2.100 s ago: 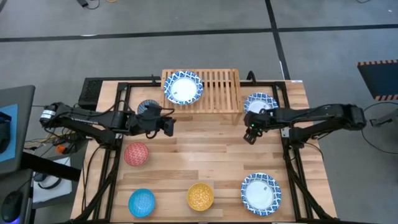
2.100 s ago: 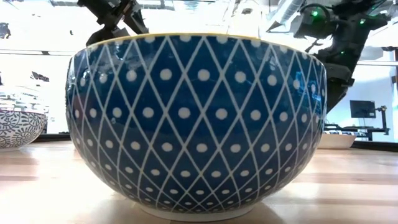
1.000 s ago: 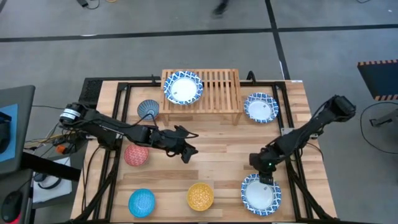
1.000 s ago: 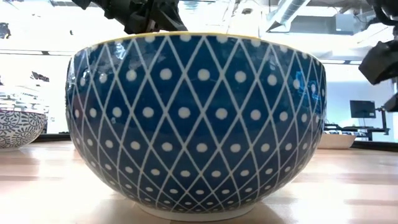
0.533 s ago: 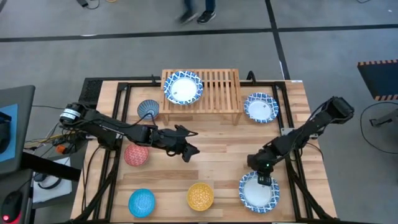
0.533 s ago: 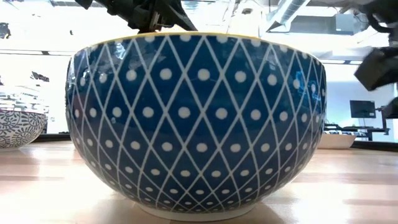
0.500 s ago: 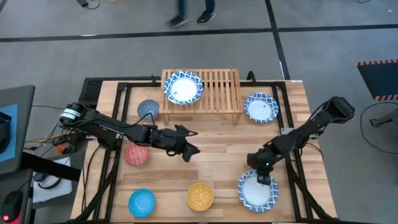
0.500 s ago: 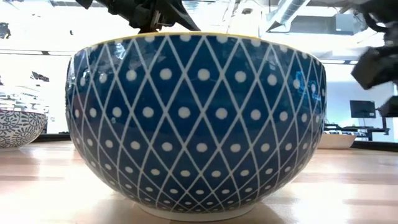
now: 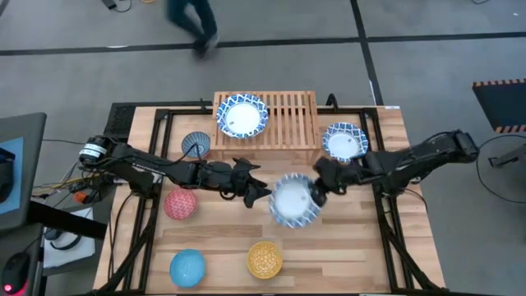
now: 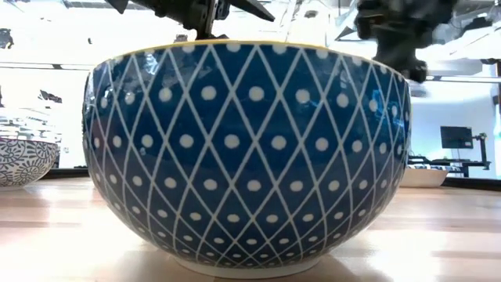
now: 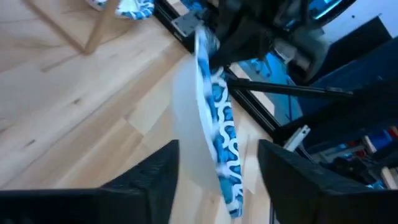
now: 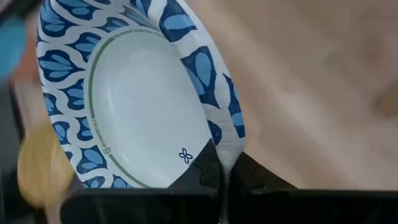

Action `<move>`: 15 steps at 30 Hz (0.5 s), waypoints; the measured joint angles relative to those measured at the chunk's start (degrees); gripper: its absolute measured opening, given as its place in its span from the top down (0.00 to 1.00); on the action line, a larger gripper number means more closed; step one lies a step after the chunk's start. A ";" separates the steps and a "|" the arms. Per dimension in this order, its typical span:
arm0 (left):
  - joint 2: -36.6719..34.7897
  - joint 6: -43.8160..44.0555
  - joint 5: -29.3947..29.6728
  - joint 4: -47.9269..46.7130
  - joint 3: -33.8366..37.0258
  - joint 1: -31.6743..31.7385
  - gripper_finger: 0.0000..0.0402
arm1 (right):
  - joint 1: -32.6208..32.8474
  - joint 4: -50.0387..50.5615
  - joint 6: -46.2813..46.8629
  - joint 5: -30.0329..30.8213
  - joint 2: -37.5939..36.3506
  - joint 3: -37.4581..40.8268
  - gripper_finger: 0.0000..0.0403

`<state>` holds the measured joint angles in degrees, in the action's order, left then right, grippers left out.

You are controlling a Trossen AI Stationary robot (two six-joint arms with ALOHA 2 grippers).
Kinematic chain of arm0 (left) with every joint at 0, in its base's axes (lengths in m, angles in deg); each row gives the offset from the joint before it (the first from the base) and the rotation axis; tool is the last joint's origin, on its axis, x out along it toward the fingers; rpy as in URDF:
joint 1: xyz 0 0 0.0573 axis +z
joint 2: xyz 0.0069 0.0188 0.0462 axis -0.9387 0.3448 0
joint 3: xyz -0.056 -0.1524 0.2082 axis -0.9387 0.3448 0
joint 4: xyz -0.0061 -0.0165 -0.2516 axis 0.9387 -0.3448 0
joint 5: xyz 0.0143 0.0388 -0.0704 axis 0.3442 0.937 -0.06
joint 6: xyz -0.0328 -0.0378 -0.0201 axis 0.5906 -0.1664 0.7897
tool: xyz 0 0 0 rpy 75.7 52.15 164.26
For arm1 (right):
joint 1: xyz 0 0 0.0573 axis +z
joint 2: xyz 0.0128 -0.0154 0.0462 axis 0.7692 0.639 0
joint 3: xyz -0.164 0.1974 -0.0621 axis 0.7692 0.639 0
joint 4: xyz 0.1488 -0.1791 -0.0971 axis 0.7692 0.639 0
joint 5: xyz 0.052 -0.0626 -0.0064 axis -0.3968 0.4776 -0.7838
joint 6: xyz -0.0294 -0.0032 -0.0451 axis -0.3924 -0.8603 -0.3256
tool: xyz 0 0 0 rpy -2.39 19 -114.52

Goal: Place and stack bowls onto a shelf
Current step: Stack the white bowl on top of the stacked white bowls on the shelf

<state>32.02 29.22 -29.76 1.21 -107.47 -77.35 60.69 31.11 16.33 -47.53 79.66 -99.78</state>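
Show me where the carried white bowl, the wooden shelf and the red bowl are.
carried white bowl (image 9: 293,200), high view, its white inside.
wooden shelf (image 9: 292,115), high view, bare slats right of the bowl on it.
red bowl (image 9: 180,203), high view, its middle.

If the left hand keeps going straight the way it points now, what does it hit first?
Most likely the white blue-rimmed bowl gripped by the right hand: it hangs just ahead of the open left hand, though height is hard to judge.

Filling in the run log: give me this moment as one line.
right gripper: shut on white bowl rim, carrying it mid-table | left gripper: open beside it | shelf: one white bowl
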 joint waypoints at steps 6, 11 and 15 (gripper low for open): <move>-0.02 3.80 3.85 -3.36 0.00 1.53 0.37 | -4.09 -0.28 -4.58 1.44 2.49 -4.46 0.94; -0.04 5.01 4.83 -4.66 -0.09 2.15 0.48 | -5.13 -1.06 -6.48 1.42 2.71 -6.63 0.94; -0.08 4.94 4.63 -4.73 -0.09 2.10 0.71 | -6.42 -1.15 -7.97 0.79 2.67 -7.66 0.92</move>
<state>31.94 34.16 -25.13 -3.52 -107.56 -75.24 54.27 29.97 8.35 -46.74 82.33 -107.45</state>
